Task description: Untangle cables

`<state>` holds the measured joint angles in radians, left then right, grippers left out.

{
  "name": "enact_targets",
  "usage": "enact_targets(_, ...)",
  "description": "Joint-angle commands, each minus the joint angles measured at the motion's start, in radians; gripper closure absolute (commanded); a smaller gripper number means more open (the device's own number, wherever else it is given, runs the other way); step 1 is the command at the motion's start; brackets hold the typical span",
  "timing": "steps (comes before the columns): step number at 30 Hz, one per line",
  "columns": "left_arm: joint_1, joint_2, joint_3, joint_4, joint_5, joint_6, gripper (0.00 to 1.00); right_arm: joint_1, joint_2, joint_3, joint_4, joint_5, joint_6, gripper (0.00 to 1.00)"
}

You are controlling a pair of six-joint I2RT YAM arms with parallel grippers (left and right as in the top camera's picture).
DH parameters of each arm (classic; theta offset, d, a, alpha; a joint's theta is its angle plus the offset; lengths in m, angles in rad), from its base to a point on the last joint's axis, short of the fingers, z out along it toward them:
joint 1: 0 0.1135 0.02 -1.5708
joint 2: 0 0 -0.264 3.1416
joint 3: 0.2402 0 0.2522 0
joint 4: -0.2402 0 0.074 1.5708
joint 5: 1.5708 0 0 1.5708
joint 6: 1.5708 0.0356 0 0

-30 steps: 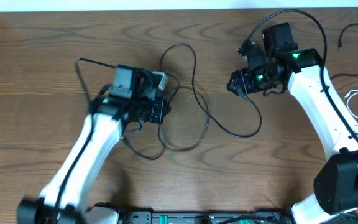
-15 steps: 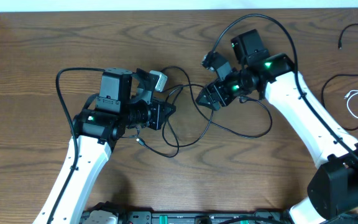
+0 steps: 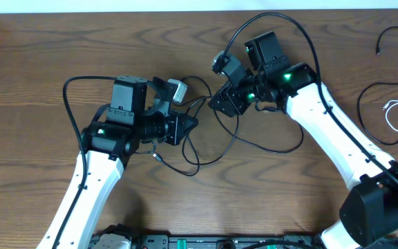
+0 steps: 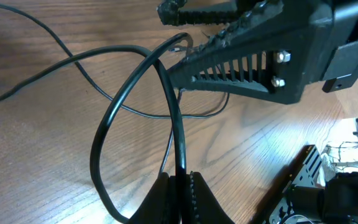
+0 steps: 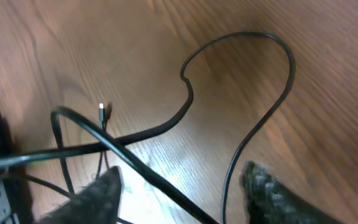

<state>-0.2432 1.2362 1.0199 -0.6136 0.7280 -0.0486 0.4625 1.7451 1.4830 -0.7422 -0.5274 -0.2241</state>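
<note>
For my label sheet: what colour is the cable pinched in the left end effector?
The cable is black, clearest in the left wrist view.

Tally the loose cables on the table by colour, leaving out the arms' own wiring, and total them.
Black: 2, the tangled cable mid-table and the black cable near the right edge.
White: 1, the white cable near the right edge.
Total: 3

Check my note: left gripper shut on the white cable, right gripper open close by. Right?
Not quite: the left gripper is shut on a black cable, not the white one, as the left wrist view shows. The white cable lies far off to the right, with neither gripper on it. The right gripper is open close by.
</note>
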Motion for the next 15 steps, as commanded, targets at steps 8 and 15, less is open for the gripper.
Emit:
enact_targets(8,0.003,-0.008,0.019,-0.108,-0.343,-0.007,0.93,-0.101,0.009,-0.001,0.021,0.536,0.273,0.99)
enact_targets(15,0.076,-0.009,0.019,-0.141,-0.749,-0.260,0.93,-0.399,0.009,-0.001,-0.135,0.717,0.699,0.99)
